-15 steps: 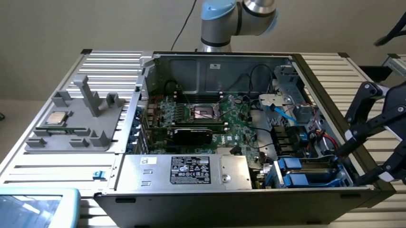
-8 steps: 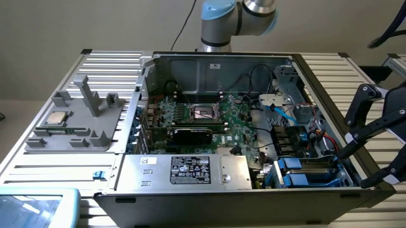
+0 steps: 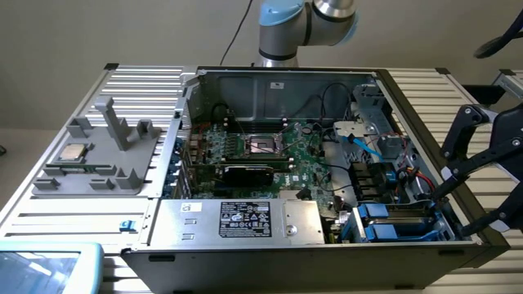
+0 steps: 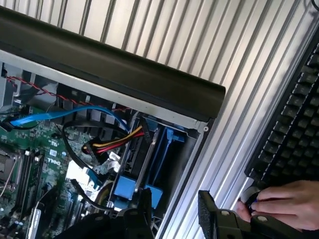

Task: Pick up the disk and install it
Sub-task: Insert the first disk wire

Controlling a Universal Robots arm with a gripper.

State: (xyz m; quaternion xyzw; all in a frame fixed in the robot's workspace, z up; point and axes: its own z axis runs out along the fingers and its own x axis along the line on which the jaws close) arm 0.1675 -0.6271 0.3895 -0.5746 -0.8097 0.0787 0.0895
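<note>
The disk (image 3: 384, 214) stands on edge in the drive bay at the near corner of the open computer case (image 3: 286, 76), on the exterior view's right. Only its blue rails and narrow edge show. In the wrist view the disk (image 4: 149, 157) sits between blue rails under red, yellow and black power wires. My gripper (image 3: 452, 213) hangs over the case's wall beside that bay. Its black fingers are spread open with nothing between them. The wrist view has the gripper (image 4: 174, 211) just off the bay's blue tabs.
A silver power supply box (image 3: 245, 219) lies along the case front and the green motherboard (image 3: 270, 150) fills the middle. A grey fixture (image 3: 98, 165) holding a small square chip stands on the exterior view's left. A person's hand (image 4: 279, 201) rests by a black keyboard (image 4: 294, 114).
</note>
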